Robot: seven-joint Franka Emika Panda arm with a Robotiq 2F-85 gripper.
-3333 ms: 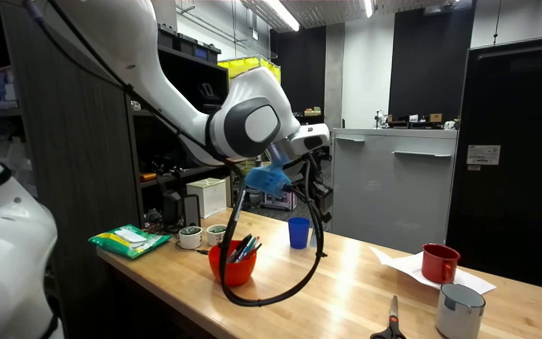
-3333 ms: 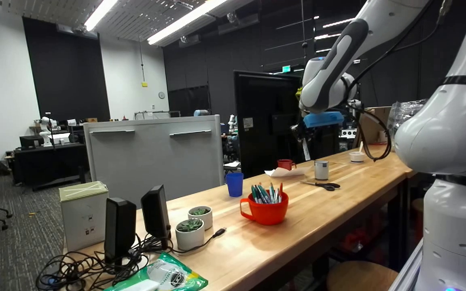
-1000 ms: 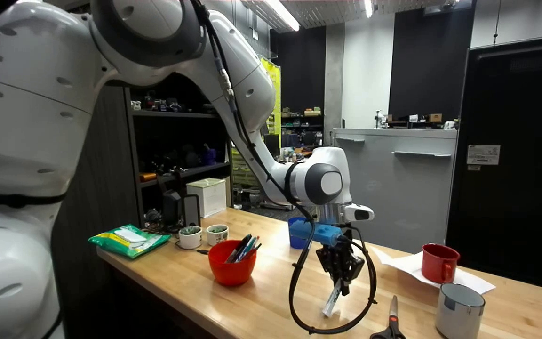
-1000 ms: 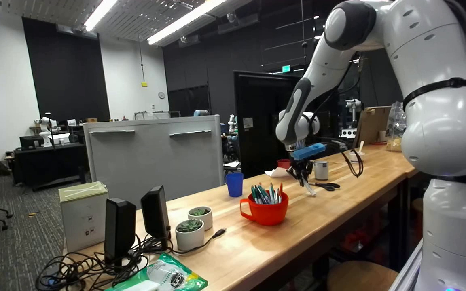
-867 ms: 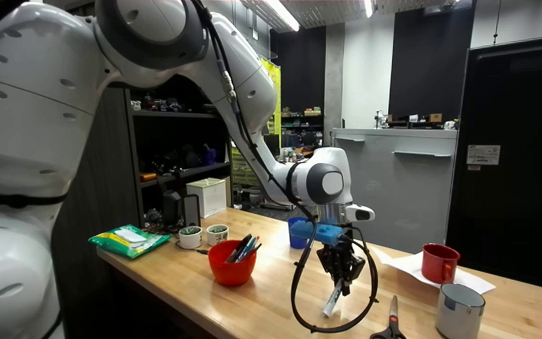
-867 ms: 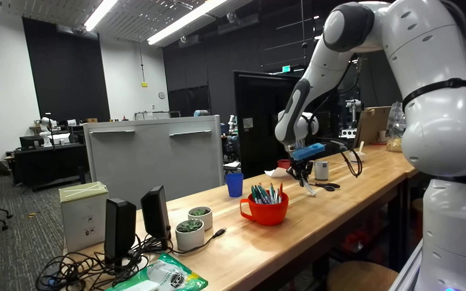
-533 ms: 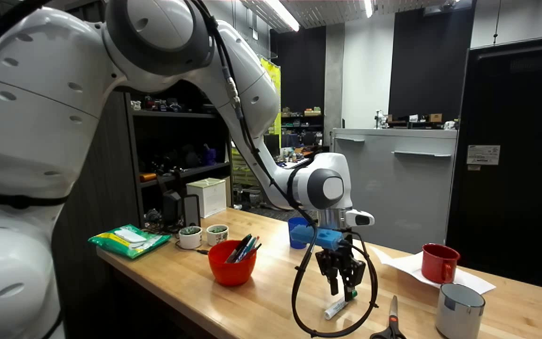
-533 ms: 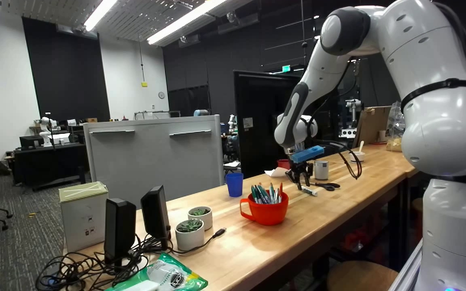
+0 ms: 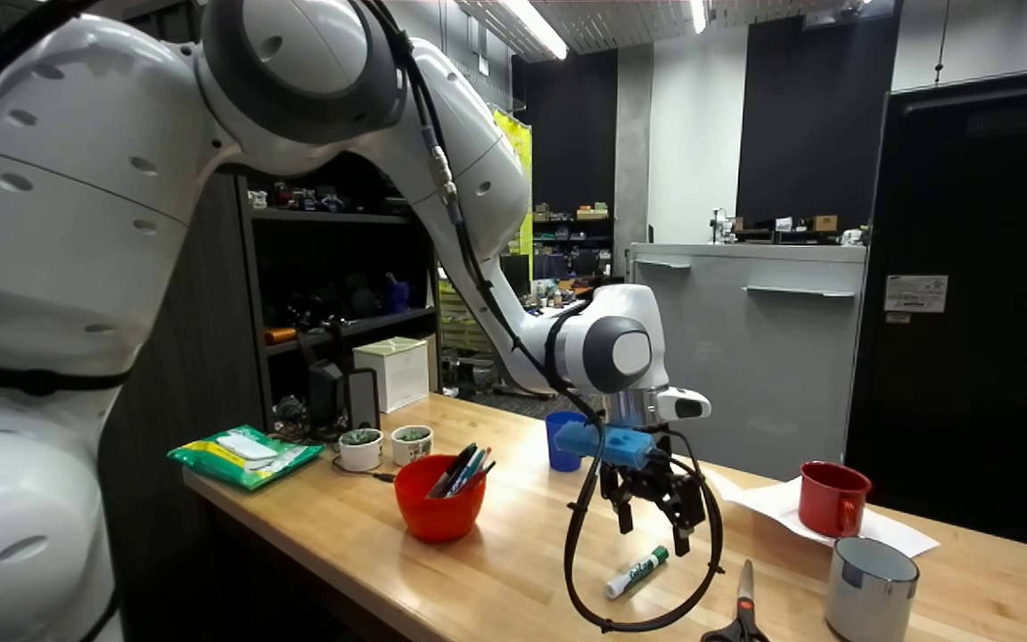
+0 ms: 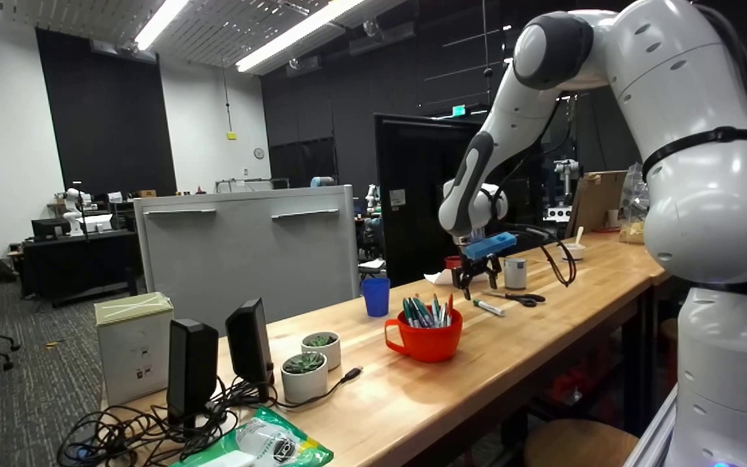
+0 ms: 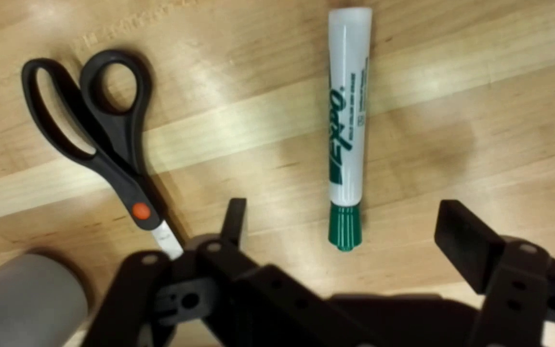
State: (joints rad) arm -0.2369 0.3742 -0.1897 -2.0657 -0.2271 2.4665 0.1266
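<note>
A white marker with a green cap (image 11: 347, 111) lies flat on the wooden table. My gripper (image 11: 344, 212) stands wide open a little above it, one finger to each side of the cap in the wrist view and touching neither. Both exterior views show the marker (image 9: 636, 572) on the wood just below the open gripper (image 10: 480, 289), with air between them. Black-handled scissors (image 11: 113, 132) rest beside the marker, their blades partly hidden by a finger in the wrist view. A grey metal can (image 9: 870, 597) stands past the scissors.
A red cup (image 10: 426, 344) full of pens stands near the marker. Behind are a blue cup (image 9: 564, 446) and a red mug (image 9: 834, 499) on white paper (image 9: 776, 508). Farther along sit two potted succulents (image 10: 305, 383), black speakers (image 10: 192, 370) and a green packet (image 9: 246, 459).
A second ago the gripper held the marker tilted, low over the table. It has since let go, spread its jaws wide and risen slightly; the marker now lies flat.
</note>
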